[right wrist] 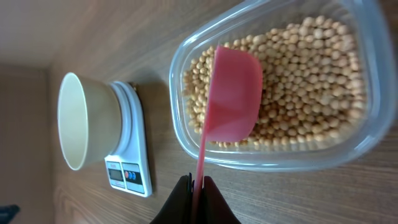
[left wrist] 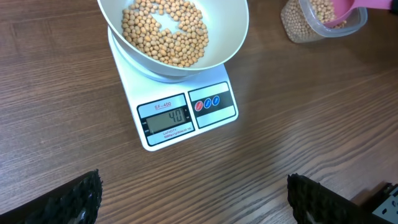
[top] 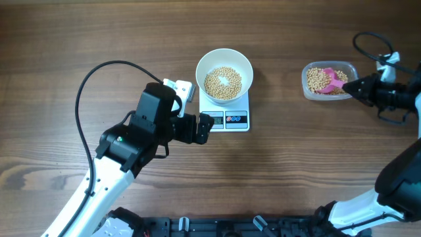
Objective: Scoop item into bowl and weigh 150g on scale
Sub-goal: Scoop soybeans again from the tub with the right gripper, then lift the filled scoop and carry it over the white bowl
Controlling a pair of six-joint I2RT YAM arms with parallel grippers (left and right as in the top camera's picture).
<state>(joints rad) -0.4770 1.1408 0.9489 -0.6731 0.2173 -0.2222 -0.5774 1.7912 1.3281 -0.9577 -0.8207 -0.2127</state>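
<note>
Overhead, near the centre of the table (top: 79,39): the scale (top: 230,121), display edge toward 6 o'clock, with the bowl (top: 209,59) seated on its 12 o'clock part and overhanging that edge. Bare wood on every side: a broad band toward 12 o'clock, another toward 6 o'clock down to the arm bases, and an open strip toward 3 o'clock as far as the clear tub (top: 306,80). Tub well apart from the scale, close to the 3 o'clock border of the view.

At 8 o'clock of the scale, near its corner: the left gripper (left wrist: 193,202), spread wide, holding nothing. In its wrist view, only two dark fingers (left wrist: 68,199) at the lower corners, with wood between them and the scale. Black cable (top: 118,62) looping at 10 o'clock of that arm.

At 3 o'clock of the tub: the right gripper (right wrist: 196,186), pinched tight on the thin handle of a pink scoop (right wrist: 233,93). Scoop cup inside the tub, over the beans there.

Beans (top: 222,84) small, round, smooth, tan-beige. In the bowl, a shallow layer with a small white gap in the middle; in the tub, a deeper mass. Scale flat and white, with a grey display and one red and two blue buttons on a dark panel; digits too blurred to read surely.
</note>
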